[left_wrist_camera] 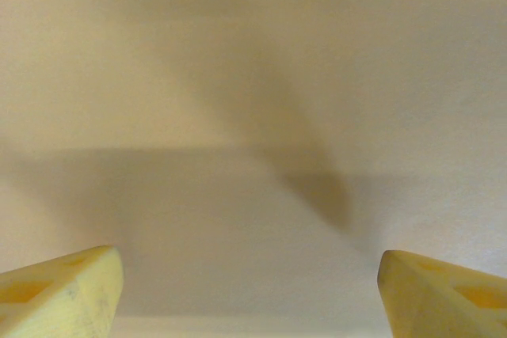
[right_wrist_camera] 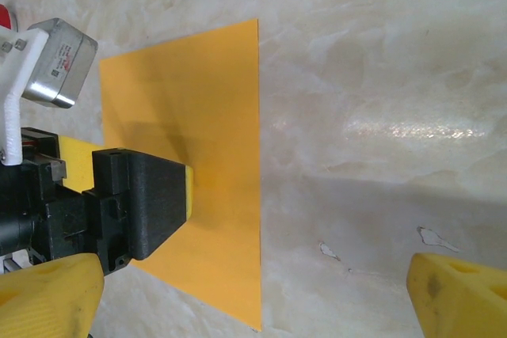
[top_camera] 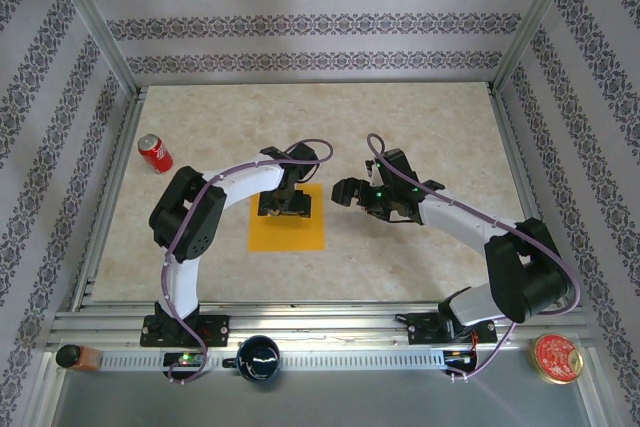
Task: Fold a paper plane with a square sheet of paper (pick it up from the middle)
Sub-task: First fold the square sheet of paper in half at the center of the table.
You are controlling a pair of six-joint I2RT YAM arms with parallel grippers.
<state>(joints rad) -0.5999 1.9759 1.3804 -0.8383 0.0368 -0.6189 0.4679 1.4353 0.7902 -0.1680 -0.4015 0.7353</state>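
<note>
Top external looks down from above and behind the arm bases over the whole counter [top_camera: 420, 127]. Left wrist sits very close to a plain pale surface, fingertips [left_wrist_camera: 71, 290] in its lower corners. Right wrist looks down from nearby, sharing the square sheet of paper [right_wrist_camera: 206, 100] and left hand [top_camera: 285, 204] with the top view.

Black-and-white arms [top_camera: 178, 277], purple cables [top_camera: 318, 143], yellow fingertips [right_wrist_camera: 459, 290]

There is one square sheet of paper [top_camera: 290, 235] on the one table [top_camera: 420, 127], and one red soda can [top_camera: 154, 153]. There are two robot arms: the left arm [top_camera: 190, 217] and the right arm [top_camera: 480, 232]. Along the near rail there are three single items: one dark mug [top_camera: 258, 357], one round red tin [top_camera: 555, 358], and one small orange item [top_camera: 78, 357], possibly a bottle.
</note>
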